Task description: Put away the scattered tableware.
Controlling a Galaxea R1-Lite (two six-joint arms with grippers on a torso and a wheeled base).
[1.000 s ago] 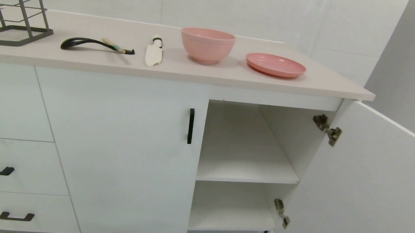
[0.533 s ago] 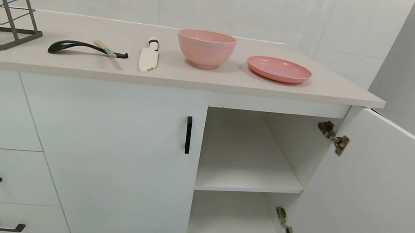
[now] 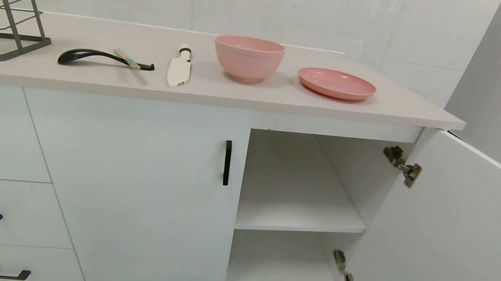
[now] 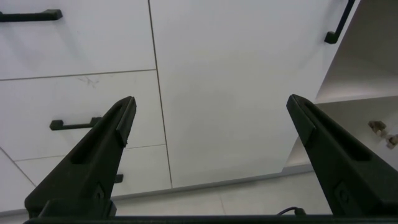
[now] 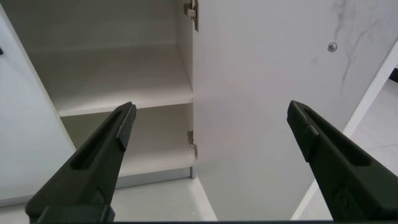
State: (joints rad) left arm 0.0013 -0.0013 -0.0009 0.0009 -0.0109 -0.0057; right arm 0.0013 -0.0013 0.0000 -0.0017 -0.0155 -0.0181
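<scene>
Passage: cupboard opening (image 3: pixel 294 184) is gaping at 5 o'clock | Obstacle: swung-out door (image 3: pixel 461 260) is flanking it at 4 o'clock

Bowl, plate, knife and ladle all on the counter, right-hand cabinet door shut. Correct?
Not quite: the cabinet door is open, swung out with both shelves exposed, as the head view shows. The rest holds: bowl, plate, knife and ladle all lie on the counter.

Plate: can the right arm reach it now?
Probably yes: the plate lies clear at the right end of the counter, apart from the bowl; the open right gripper is low, facing the shelves.
</scene>
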